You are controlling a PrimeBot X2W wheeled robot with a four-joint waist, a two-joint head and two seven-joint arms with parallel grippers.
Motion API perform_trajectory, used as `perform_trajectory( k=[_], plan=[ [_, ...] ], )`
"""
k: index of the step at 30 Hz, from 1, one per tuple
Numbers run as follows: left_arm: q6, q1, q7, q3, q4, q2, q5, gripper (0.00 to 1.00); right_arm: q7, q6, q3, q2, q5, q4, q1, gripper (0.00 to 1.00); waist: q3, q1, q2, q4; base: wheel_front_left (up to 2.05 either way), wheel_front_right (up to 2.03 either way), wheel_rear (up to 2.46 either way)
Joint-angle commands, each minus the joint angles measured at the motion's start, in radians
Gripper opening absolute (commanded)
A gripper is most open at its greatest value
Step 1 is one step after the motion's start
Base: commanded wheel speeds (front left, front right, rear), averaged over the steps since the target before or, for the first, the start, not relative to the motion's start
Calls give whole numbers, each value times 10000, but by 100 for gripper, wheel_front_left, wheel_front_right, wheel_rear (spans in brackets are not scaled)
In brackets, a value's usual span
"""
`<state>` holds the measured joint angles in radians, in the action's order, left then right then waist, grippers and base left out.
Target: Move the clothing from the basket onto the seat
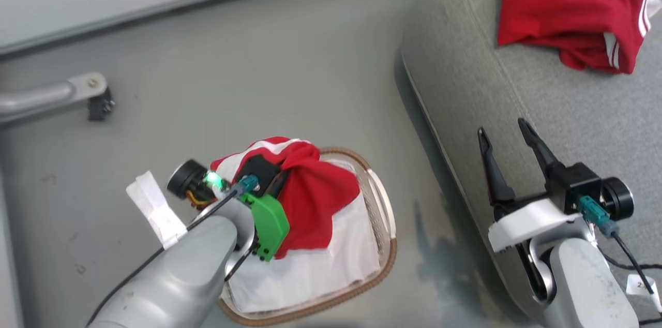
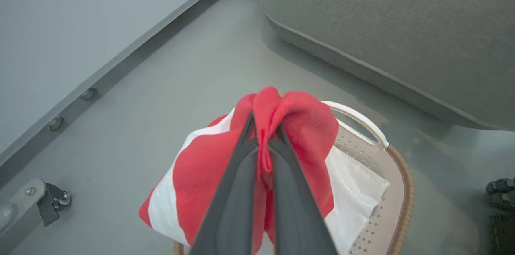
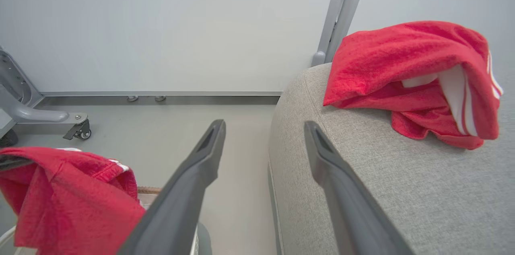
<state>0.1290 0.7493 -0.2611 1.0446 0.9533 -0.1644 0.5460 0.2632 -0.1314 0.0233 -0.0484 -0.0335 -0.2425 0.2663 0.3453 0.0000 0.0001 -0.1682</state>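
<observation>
L fingers [image 2: 233, 190] pinching shirt [image 2: 310, 126], R fingers [image 3: 193, 182] apart

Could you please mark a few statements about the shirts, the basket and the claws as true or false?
1. The left claw is shut on a red shirt above the basket. True.
2. The right claw holds a shirt. False: it is open and empty, over the edge of the sofa.
3. A second shirt lies on the sofa. True.
4. The basket stands on the sofa. False: it stands on the floor beside it.
</observation>
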Motion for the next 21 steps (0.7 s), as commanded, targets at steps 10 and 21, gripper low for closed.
perform_trajectory(
  k=[10, 21],
  plan=[
    [31, 1558, 105, 1142, -1501, -623, 95, 0, 24, 14, -103, -37, 325, -118, -909, 100, -2683, 0, -1, 1185, 0, 0, 0],
    [29, 3519, 305, 1395, -2702, -1102, 454, 0, 24, 14, 461, -34, 248, -128, -895, 100, -3275, 0, -1, 1278, 0, 0, 0]
  ],
)
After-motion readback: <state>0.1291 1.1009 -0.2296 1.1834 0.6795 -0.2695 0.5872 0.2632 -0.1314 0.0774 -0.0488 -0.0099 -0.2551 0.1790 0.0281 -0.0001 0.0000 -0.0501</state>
